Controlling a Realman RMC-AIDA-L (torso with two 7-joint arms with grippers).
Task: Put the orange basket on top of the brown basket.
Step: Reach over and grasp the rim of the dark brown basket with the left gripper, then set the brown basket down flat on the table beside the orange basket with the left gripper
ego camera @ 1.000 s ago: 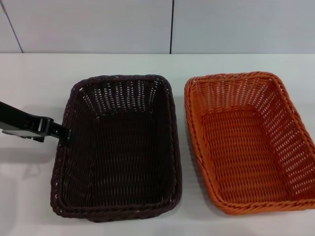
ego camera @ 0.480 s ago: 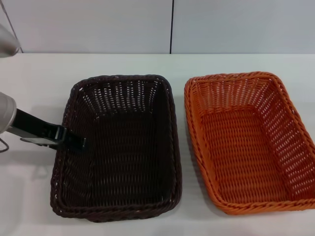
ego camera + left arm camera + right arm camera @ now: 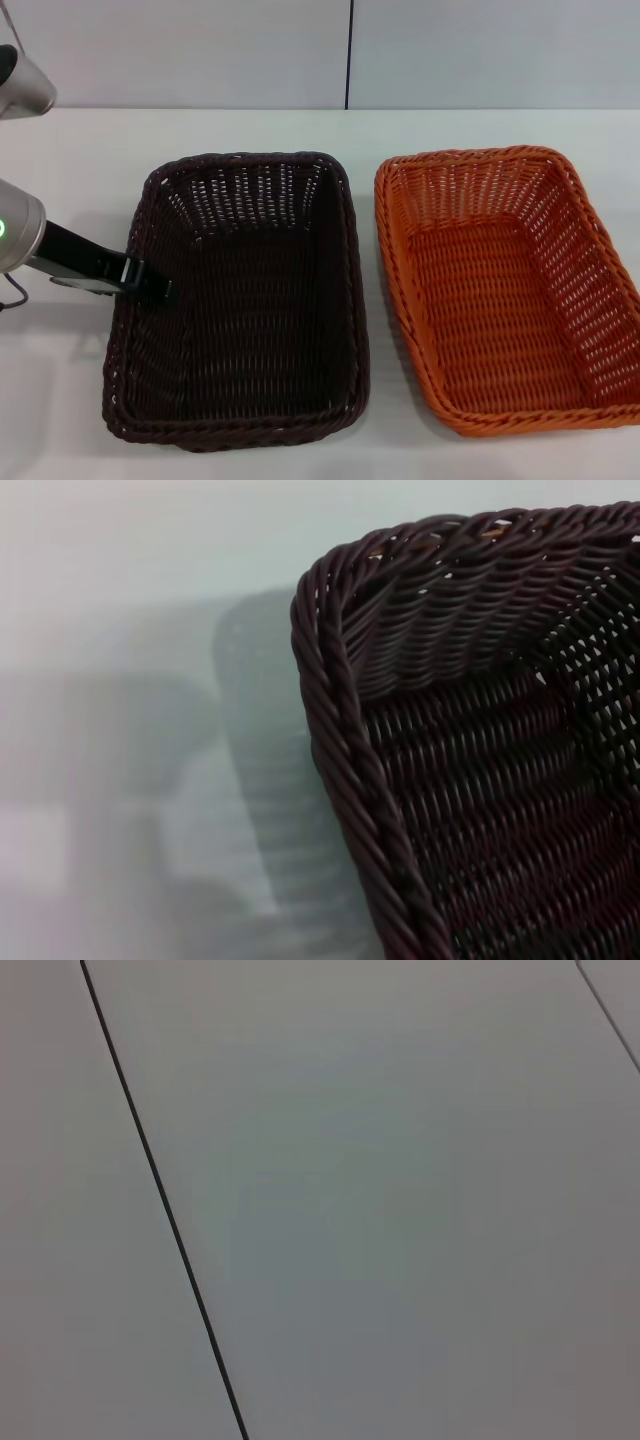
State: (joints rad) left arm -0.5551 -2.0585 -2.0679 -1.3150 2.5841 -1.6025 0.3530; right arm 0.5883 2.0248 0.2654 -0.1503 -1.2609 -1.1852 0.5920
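From the head view, a very dark brown woven rectangular basket sits left of a bright orange woven rectangular basket on a white table, with the left gripper, its opening impossible to tell, at the brown basket's left rim; the left wrist view shows that braided rim close up; the right wrist view shows only blank panels, so the right gripper is unseen, and the left arm risks shoving the brown basket.

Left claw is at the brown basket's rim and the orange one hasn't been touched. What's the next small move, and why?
Probably make sure the left claw is closed on the brown basket's rim. The claw sits over the brown basket's left rim, its opening impossible to tell, while the orange basket stands apart on the table to the right. The right arm is out of view.
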